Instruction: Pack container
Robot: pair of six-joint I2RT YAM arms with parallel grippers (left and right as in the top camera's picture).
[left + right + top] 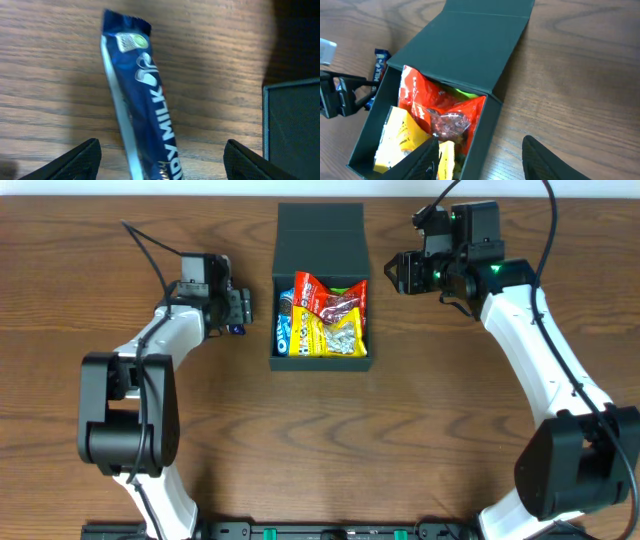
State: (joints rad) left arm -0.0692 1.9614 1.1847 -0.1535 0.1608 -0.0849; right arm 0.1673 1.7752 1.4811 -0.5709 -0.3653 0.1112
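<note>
Packing seems nearly finished: colourful snack packets (325, 320) fill the dark teal-green matte square container (320, 240) toward twelve o'clock on the wooden table (450, 430), one blue foil bar (145, 110) lying outside at its nine o'clock under the spread-fingered left gripper (161, 150), while the right gripper (481, 145) is likewise parted, empty.

- Container (320, 235): plain dark teal-green.
- Red packet (325, 298), centre frame: red with white print.
- Yellow packet (318, 338): bright yellow.
- Blue packet (284, 330): blue and white.
- Bar (145, 100): dark blue, white lettering.
- Table (450, 430): brown wood grain.

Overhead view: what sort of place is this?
Probably a robot lab bench staged for packing: wood-grain table, open container of snack packets, Dairy Milk bar lying beside it.
</note>
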